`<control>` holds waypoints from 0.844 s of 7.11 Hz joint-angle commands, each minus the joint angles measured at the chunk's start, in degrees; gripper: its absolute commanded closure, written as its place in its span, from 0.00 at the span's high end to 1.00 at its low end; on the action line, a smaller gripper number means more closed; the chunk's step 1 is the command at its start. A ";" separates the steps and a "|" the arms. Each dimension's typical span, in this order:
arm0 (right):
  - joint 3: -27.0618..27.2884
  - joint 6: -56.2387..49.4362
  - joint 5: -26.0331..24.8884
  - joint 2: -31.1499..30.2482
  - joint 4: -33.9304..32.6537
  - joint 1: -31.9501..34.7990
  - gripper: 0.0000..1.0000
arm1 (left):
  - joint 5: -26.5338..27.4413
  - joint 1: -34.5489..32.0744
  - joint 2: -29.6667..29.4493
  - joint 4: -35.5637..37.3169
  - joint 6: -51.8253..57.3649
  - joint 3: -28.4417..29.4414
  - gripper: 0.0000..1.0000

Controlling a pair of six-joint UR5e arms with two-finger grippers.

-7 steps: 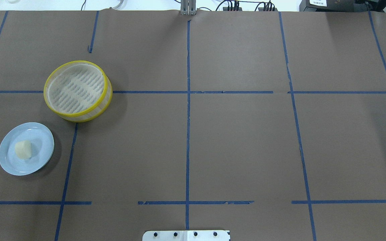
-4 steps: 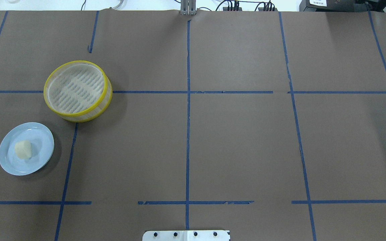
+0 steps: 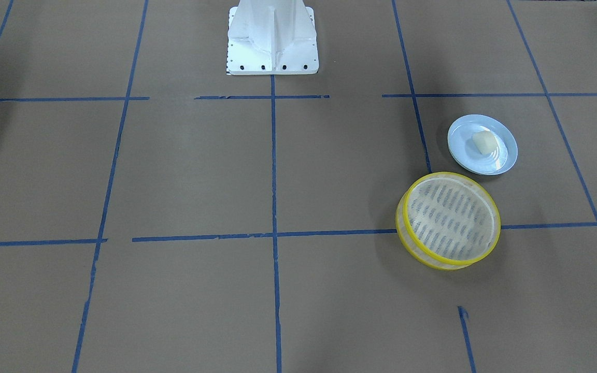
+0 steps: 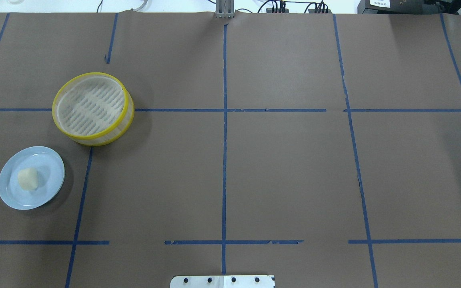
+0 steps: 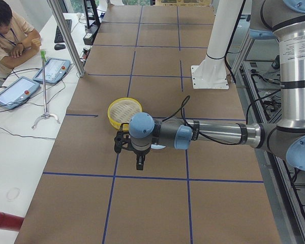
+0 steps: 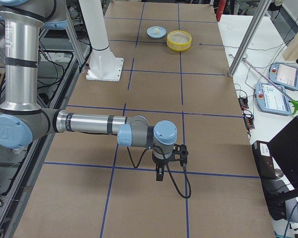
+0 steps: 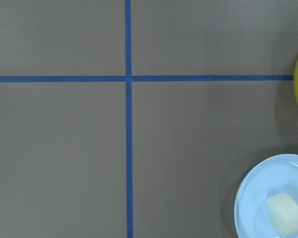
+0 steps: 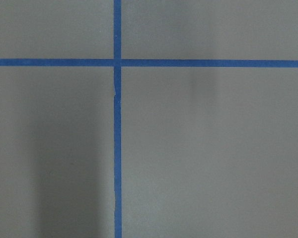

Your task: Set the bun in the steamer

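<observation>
The bun is a small cream-white lump lying on a pale blue plate at the table's left. It also shows in the front view and the left wrist view. The steamer, yellow-rimmed with a slotted floor, stands empty just beyond the plate. My left gripper hangs above the table near the plate, and only the exterior left view shows it. My right gripper hangs far away at the table's right end. I cannot tell whether either is open or shut.
Brown paper with blue tape lines covers the table. The robot's white base stands at the near middle edge. An operator sits at a side desk with tablets. A metal stand is beside the table.
</observation>
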 commanded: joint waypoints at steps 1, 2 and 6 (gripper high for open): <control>0.00 0.00 0.00 0.00 0.00 0.00 1.00 | 0.41 9.94 -0.28 -16.69 -22.54 0.92 1.00; 0.00 0.00 0.00 0.00 0.00 0.00 1.00 | 0.41 11.88 0.16 -18.41 -27.75 0.14 1.00; 0.00 0.00 0.00 0.00 0.00 0.00 1.00 | 11.11 26.29 0.96 -30.99 -52.77 1.54 1.00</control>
